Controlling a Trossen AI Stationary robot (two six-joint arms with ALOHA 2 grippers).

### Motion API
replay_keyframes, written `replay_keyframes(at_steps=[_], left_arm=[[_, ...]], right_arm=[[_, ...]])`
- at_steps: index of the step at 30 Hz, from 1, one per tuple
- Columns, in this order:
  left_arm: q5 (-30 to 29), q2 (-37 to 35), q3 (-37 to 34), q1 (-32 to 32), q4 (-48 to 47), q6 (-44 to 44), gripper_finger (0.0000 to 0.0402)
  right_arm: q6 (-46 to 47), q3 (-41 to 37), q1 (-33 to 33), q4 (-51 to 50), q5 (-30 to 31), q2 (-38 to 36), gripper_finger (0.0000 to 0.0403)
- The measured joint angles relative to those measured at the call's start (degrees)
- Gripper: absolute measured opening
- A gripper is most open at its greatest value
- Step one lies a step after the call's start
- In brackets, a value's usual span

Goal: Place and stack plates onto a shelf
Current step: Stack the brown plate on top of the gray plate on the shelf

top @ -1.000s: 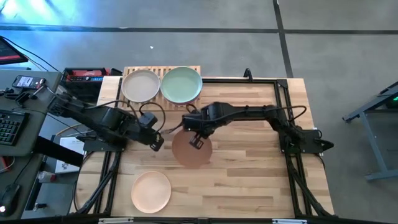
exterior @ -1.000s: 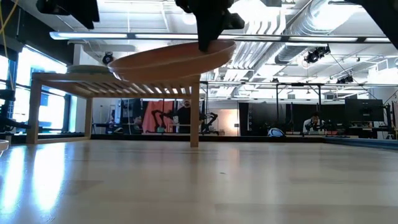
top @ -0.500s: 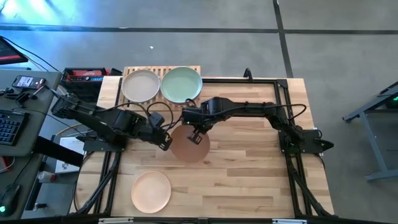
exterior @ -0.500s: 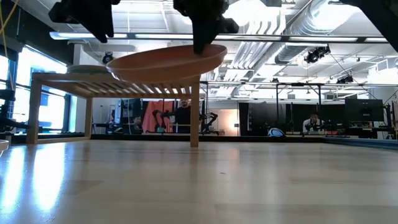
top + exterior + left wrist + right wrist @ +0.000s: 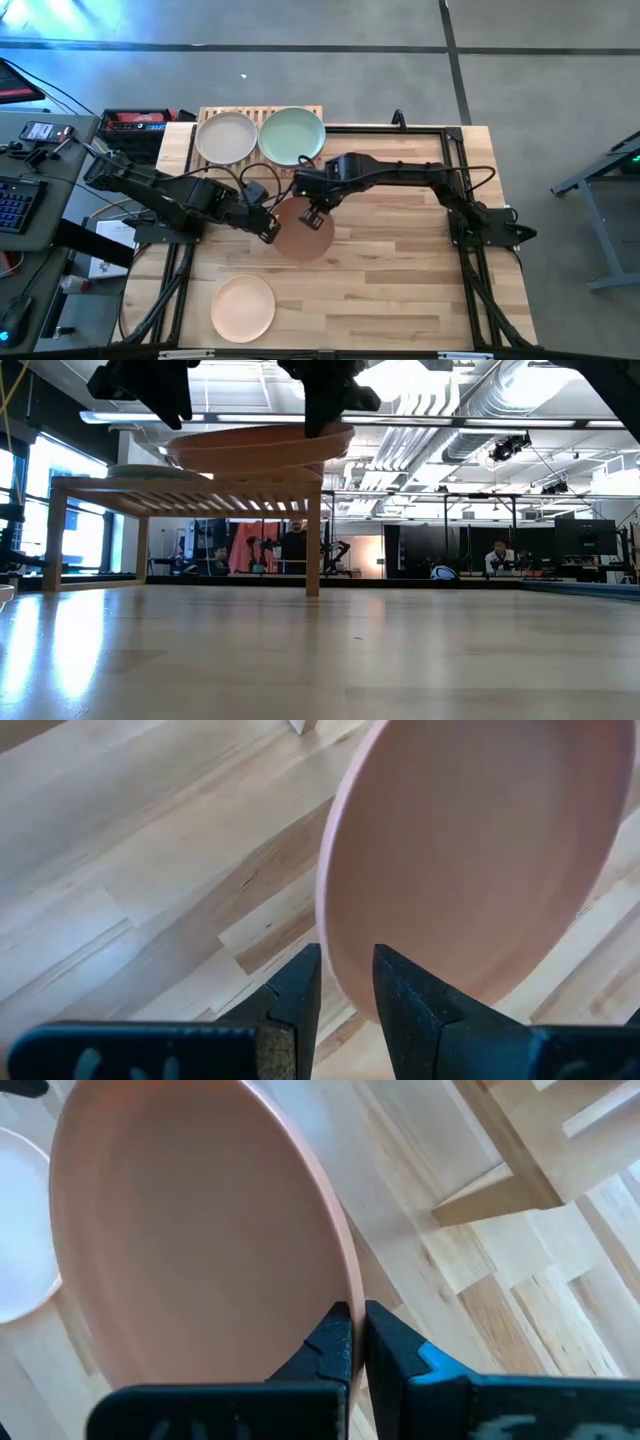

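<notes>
Behind the worktop point(image 5: 400, 260) a workshop hall; the brown plate point(image 5: 305, 232) hangs in the air, just in front of the shelf point(image 5: 190, 495).
I see the right pincer point(image 5: 309, 215) clamped on its far rim and the left pincer point(image 5: 268, 229) part open, astride its left rim. If one lets go early, I think the plate tips and falls. Cream plate point(image 5: 226, 137) and mint plate point(image 5: 292, 135) already fill the shelf; no free room is on the right.
</notes>
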Motion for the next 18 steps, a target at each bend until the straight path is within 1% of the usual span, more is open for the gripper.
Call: replay_keyframes(at_steps=[8, 18], left_arm=[[-0.7, 0.0, 0.0, 0.0, -0.1, 1.0, 0.0083], [-0.6, 0.0, 0.0, 0.0, -0.1, 1.1, 0.0083]], right_arm=[[0.0, 0.0, 0.6, 1.4, -2.4, -0.2, 0.0], [0.5, 0.0, 1.4, 1.9, -2.3, -0.2, 0.0]])
